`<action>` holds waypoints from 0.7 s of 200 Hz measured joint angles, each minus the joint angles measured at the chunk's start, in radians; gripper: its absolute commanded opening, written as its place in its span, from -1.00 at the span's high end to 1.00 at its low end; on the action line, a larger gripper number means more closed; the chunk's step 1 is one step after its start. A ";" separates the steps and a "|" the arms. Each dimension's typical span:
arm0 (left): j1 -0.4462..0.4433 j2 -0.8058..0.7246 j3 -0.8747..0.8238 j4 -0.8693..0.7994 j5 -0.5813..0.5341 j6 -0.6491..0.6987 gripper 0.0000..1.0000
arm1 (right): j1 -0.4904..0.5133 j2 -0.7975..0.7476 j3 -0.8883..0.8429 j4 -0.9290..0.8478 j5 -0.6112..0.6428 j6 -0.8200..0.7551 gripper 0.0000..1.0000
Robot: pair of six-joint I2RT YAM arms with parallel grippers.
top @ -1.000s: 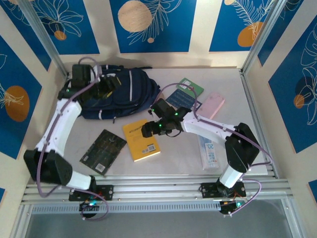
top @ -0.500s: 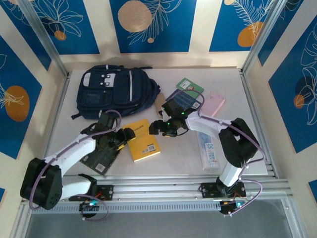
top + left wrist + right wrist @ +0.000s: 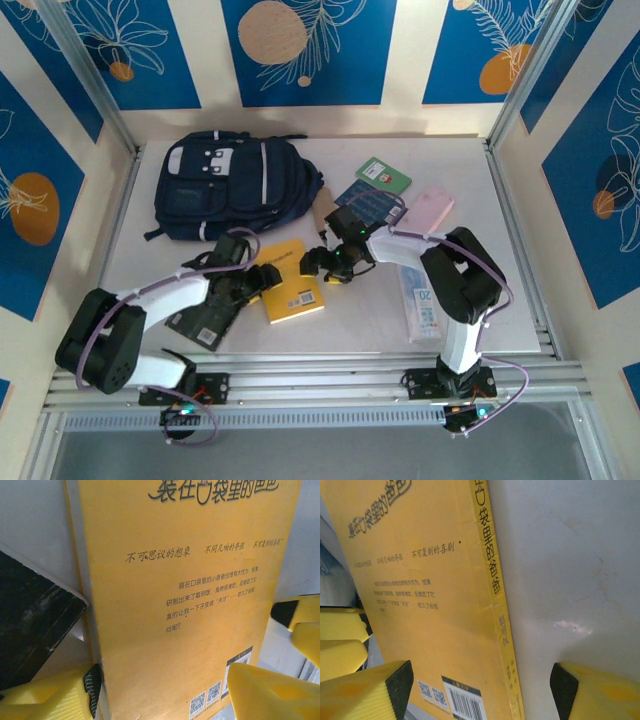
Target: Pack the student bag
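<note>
The student bag (image 3: 235, 185), navy with white stripe trim, lies closed at the back left of the table. In front of it a yellow book (image 3: 292, 282) lies flat. My left gripper (image 3: 262, 279) is open at the book's left edge. In the left wrist view that gripper (image 3: 165, 690) has the yellow book (image 3: 175, 595) between its spread fingers. My right gripper (image 3: 316, 265) is open at the book's right edge. In the right wrist view it (image 3: 481, 685) has one finger over the cover (image 3: 420, 605) and the other over bare table beyond the spine.
A black book (image 3: 205, 305) lies left of the yellow one, its corner (image 3: 30, 620) close to my left finger. At centre right are a blue book (image 3: 365, 205), a green notebook (image 3: 384, 175), a pink case (image 3: 428, 212), a white ruler box (image 3: 422, 300) and a brown stick (image 3: 322, 205).
My left arm swung from the bag down to the yellow book's left edge. My right gripper came down a little to the book's right edge.
</note>
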 measured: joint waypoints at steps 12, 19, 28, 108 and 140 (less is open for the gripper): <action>-0.002 0.012 0.000 0.032 0.007 0.000 -0.31 | -0.002 0.010 0.000 0.005 -0.011 0.006 -0.36; -0.006 0.018 0.000 0.048 0.007 0.000 -0.29 | -0.006 0.010 -0.001 0.012 -0.018 0.011 -0.32; -0.013 0.025 0.002 0.064 0.008 0.001 -0.27 | -0.009 0.016 -0.002 0.029 -0.025 0.022 -0.28; -0.060 -0.034 0.010 0.013 -0.001 0.006 -0.16 | -0.021 0.021 -0.030 0.067 -0.038 0.040 -0.15; -0.090 -0.084 0.045 0.026 0.036 -0.001 -0.15 | -0.023 0.020 -0.034 0.073 -0.041 0.043 -0.13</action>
